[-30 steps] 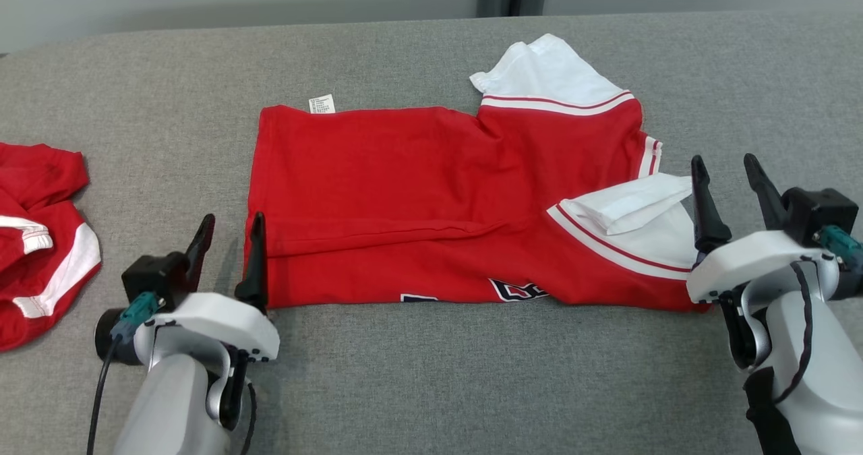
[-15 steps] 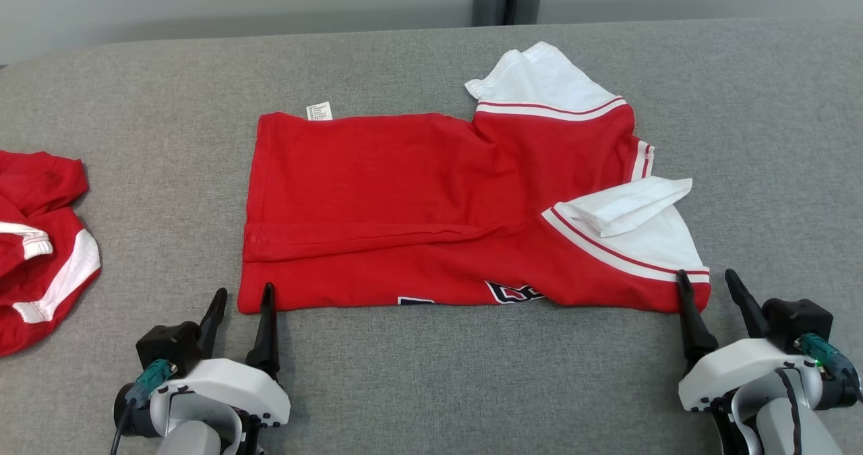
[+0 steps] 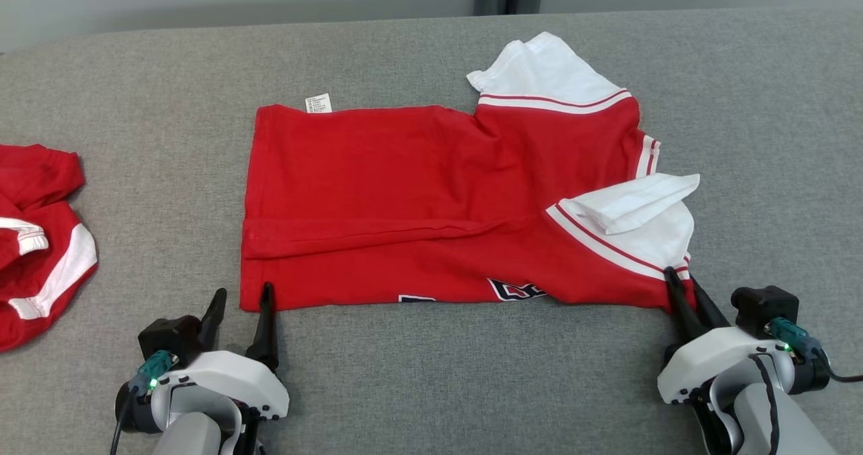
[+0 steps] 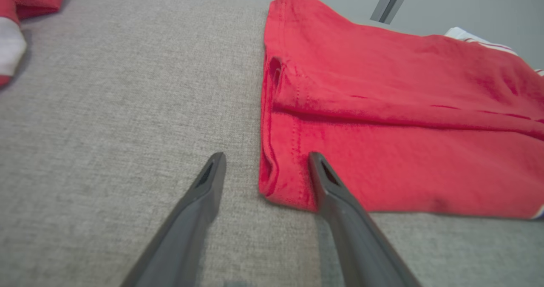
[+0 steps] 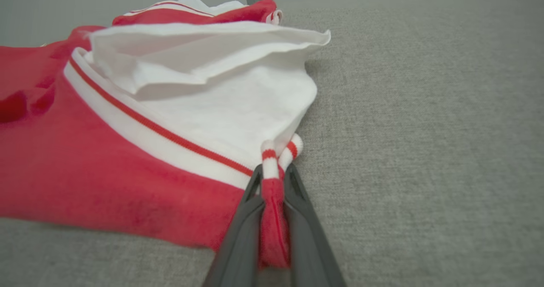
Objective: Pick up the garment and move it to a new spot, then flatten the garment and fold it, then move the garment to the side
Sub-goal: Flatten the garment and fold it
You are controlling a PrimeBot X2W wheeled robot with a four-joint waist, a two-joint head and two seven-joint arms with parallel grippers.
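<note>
On the grey woven surface (image 3: 431, 374), the right tool (image 5: 274, 170) is clamped on the near right corner of the flat red jersey shirt with white striped sleeves (image 3: 404, 172), while the left tool (image 4: 266, 159) gapes wide astride the near left hem corner, gripping nothing. A lift now would likely drag the shirt askew, or a shallow left bite catch one layer only; the crumpled red-and-white garment (image 3: 40, 239) far left obstructs nothing.

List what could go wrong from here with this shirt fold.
1. The right gripper pinches a bunched fold of red cloth and trim at the shirt corner; it may slip on lifting.
2. The left gripper is open, straddling the layered near corner; closing may catch only some layers.
3. The loose white sleeve could flop and bunch.
</note>
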